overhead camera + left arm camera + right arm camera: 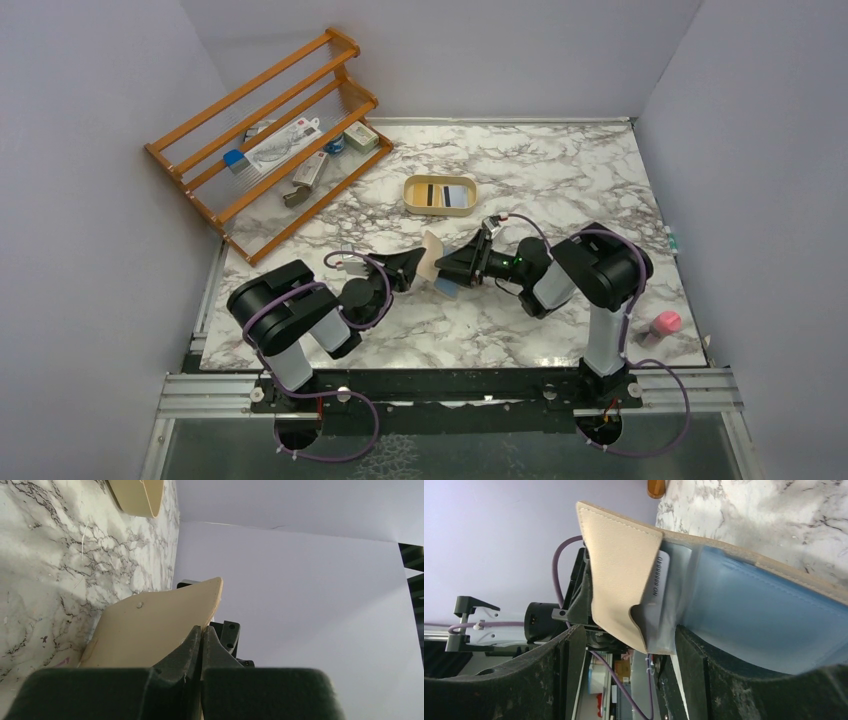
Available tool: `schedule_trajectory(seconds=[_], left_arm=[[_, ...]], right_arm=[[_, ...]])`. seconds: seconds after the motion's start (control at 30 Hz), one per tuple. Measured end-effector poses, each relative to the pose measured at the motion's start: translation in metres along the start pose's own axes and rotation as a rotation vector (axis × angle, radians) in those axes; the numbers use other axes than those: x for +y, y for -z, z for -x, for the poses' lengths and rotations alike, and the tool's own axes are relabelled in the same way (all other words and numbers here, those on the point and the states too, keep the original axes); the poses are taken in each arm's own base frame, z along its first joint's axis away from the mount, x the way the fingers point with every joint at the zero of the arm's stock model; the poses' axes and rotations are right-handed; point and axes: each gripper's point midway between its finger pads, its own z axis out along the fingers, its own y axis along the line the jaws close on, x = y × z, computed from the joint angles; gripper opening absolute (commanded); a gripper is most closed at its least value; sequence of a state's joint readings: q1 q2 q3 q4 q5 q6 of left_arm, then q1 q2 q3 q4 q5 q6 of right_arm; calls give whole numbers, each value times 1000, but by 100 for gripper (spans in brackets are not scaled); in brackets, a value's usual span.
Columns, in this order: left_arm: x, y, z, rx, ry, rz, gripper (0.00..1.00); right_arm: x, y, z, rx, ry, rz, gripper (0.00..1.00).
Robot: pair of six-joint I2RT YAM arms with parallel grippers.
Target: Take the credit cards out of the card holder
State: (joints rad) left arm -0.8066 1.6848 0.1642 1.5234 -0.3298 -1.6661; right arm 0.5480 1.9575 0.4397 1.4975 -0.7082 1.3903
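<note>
The tan card holder [432,256] is held open above the table between my two grippers. My left gripper [412,268] is shut on its tan flap [150,625]; the closed fingertips [196,636] pinch the flap's edge. My right gripper [462,270] faces it from the right. In the right wrist view its jaws are open [629,630], with the tan pocket [619,570] and light blue lining [764,615] between them. A whitish card [658,582] with printed text sits in the pocket. Two cards with black stripes [440,195] lie in the oval tray [413,188].
A wooden rack [262,130] with small items stands at the back left. A pink object [665,322] sits at the table's right edge, with a small item [672,240] beyond it. The tray's rim [137,497] shows in the left wrist view.
</note>
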Motion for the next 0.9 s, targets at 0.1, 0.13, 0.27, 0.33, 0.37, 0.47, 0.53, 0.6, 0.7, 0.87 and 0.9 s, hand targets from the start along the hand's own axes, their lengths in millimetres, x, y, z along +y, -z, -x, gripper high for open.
schedule_trajectory(seconds=[0.1, 0.13, 0.27, 0.33, 0.37, 0.47, 0.53, 0.6, 0.7, 0.87, 0.9], left_arm=[[1, 1, 1, -3, 12, 3, 0], [0, 1, 1, -4, 17, 2, 0], [1, 2, 3, -13, 28, 4, 0], [0, 1, 6, -27, 38, 1, 0], [-1, 1, 7, -33, 41, 0, 0], [1, 3, 12, -55, 50, 6, 0], [4, 4, 17, -72, 52, 13, 0], [6, 6, 20, -82, 54, 20, 0], [11, 8, 19, -80, 58, 36, 0], [18, 8, 16, -65, 56, 56, 0], [19, 8, 15, -63, 54, 57, 0]], right_arm=[[7, 0, 0, 5, 13, 17, 71], [9, -1, 1, 7, 18, 23, 71], [20, -5, 6, 9, 43, 53, 71], [23, -6, 7, 10, 50, 61, 71], [24, -7, 7, 12, 52, 64, 71], [29, -7, 8, 14, 60, 74, 71], [36, -6, 8, 14, 73, 89, 71], [45, -5, 9, 13, 92, 109, 71], [61, -3, 10, 13, 120, 142, 71], [66, -2, 9, 15, 133, 154, 71], [66, -2, 9, 15, 134, 154, 71]])
